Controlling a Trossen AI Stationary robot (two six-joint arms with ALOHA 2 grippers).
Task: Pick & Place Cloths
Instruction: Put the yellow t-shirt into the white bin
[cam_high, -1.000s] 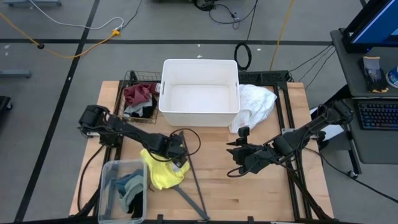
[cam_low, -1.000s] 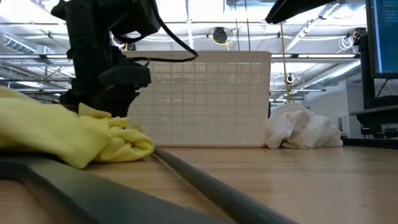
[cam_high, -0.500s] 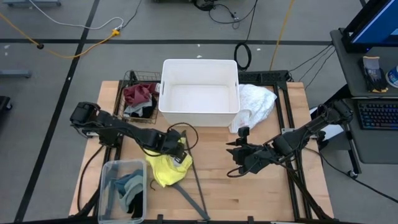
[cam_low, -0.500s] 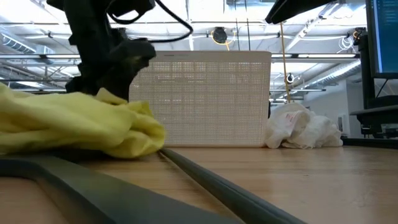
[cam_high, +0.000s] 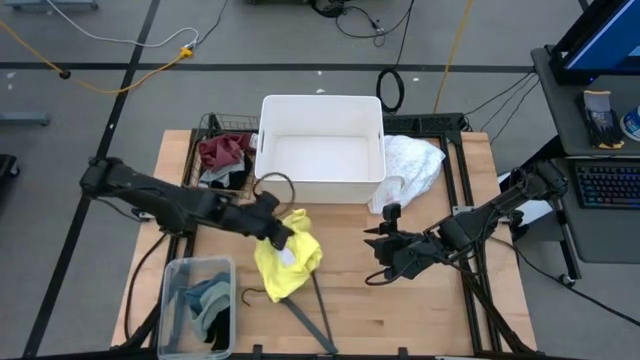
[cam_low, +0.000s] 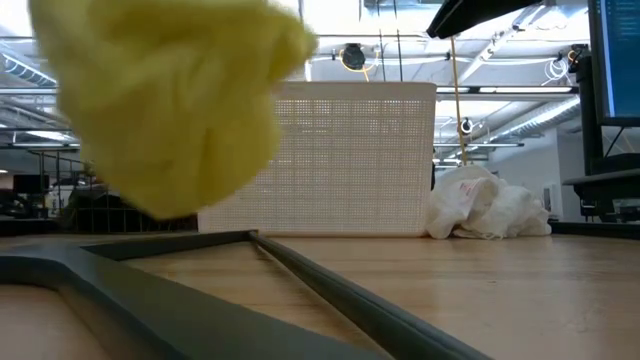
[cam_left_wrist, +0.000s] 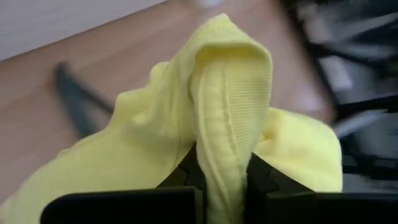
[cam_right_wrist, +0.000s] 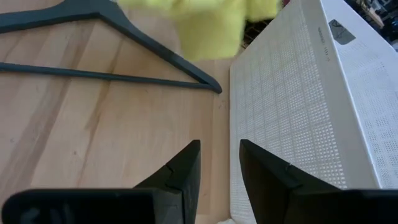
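Taking the white bin as the landmark: to its left, a wire basket holds the maroon cloth with other pieces. Nearer the front-left of the desk, a clear box holds teal and grey cloths. Just in front of the bin, the left pincer is clamped on the yellow cloth, which hangs clear of the desk above the hanger. This looks like the carry step; next the cloth likely needs moving over a container and releasing. Right of the bin lies the white cloth; the right pincer waits in front of it, fingers slightly apart and empty.
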